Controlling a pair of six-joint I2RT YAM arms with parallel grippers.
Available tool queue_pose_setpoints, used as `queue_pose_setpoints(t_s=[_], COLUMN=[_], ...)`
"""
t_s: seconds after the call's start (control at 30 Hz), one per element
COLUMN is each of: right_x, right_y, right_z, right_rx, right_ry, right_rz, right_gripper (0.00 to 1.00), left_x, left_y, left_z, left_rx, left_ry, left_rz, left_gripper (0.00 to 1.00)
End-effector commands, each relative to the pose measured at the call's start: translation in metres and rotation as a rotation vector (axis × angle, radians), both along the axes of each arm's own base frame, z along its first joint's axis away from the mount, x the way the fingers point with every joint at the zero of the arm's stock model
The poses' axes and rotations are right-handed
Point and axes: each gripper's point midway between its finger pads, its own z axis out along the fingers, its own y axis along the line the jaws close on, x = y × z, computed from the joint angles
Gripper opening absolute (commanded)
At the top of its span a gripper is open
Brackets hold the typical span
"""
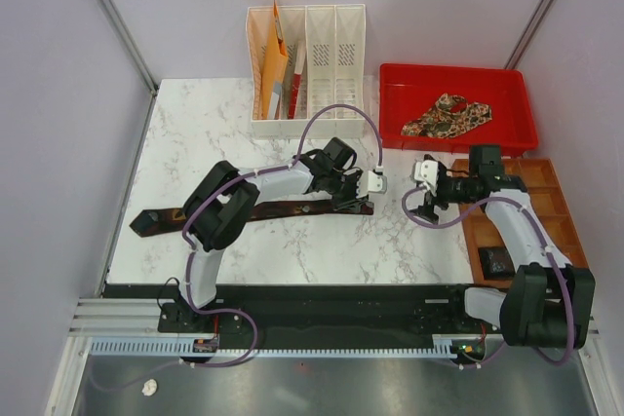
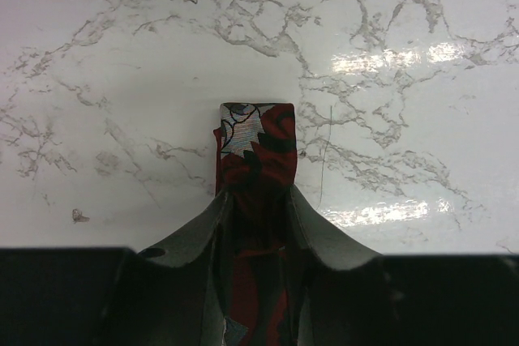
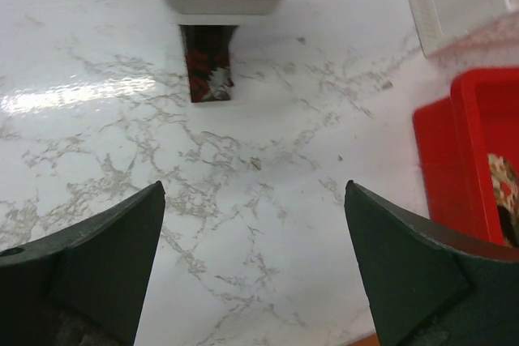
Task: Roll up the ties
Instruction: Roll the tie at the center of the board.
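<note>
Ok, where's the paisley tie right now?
In the top view the paisley tie lies bunched in the red tray at the far right, beyond the right gripper and beside the white file rack.

You've got pale lilac walls (image 1: 58, 143) on the left, far side and right, with a metal post (image 1: 112, 17) running down each far corner. Your table (image 1: 292, 250) is white marble with grey veins, and glare (image 2: 397, 58) streaks its glossy top. A white file rack (image 1: 307, 65) stands at the far edge. Nearest you, there's grey floor (image 1: 370, 392).
</note>
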Motion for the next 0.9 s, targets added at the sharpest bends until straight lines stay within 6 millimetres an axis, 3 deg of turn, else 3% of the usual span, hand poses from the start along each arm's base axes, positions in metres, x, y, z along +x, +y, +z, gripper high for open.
queue_pose_setpoints(t_s=[0.0,0.13,0.33,0.4,0.5,0.7,0.87], right_x=[-0.047,-0.055,-0.061,-0.061,-0.048,-0.043,-0.064], right_y=[0.032,0.042,0.071,0.078,0.086,0.078,0.063], right_z=[0.003,-0.021,-0.045,-0.042,-0.037,-0.033,-0.031], right_rx=[0.08,0.124,0.221,0.249,0.273,0.27,0.224], right_ry=[-0.136,-0.14,-0.191,-0.254,-0.169,-0.108,0.02], right_rz=[0.351,0.44,0.609,0.656,0.655,0.648,0.58], right_gripper=[0.98,0.98,0.87,0.84,0.79,0.76,0.79], left_x=[-0.007,-0.007,-0.011,-0.01,-0.011,-0.009,-0.009], left_y=[0.001,0.0,0.002,0.003,0.004,0.004,0.007], left_z=[-0.011,-0.011,-0.011,-0.011,-0.011,-0.011,-0.01], left_rx=[0.025,0.026,0.027,0.029,0.032,0.031,0.032], left_ry=[0.042,0.047,0.054,0.057,0.063,0.066,0.071], left_rz=[-0.03,-0.03,-0.043,-0.041,-0.038,-0.028,-0.023], left_gripper=[0.02,0.02,0.02,0.02,0.02,0.02,0.02])
